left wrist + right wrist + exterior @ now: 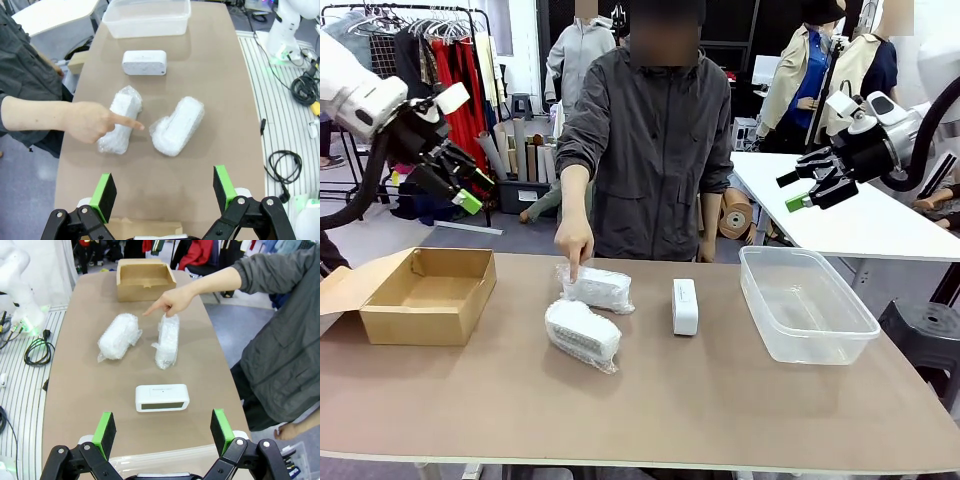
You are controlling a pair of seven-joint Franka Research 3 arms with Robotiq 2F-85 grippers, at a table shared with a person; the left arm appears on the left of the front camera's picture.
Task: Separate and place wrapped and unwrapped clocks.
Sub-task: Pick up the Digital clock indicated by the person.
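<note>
Gaping, left gripper (472, 191) and right gripper (790, 192) overlook two wrapped clocks (597, 288) (582, 333), one bare clock (685, 306).

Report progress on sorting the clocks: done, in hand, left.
Done: nothing; the cardboard box and the plastic tub hold no clocks. In hand: nothing gripped; the left gripper and right gripper hang open above the table, while the person's hand points at the far wrapped clock. Left: that one, the near wrapped clock and the bare clock all lie between the containers, unsorted.
</note>
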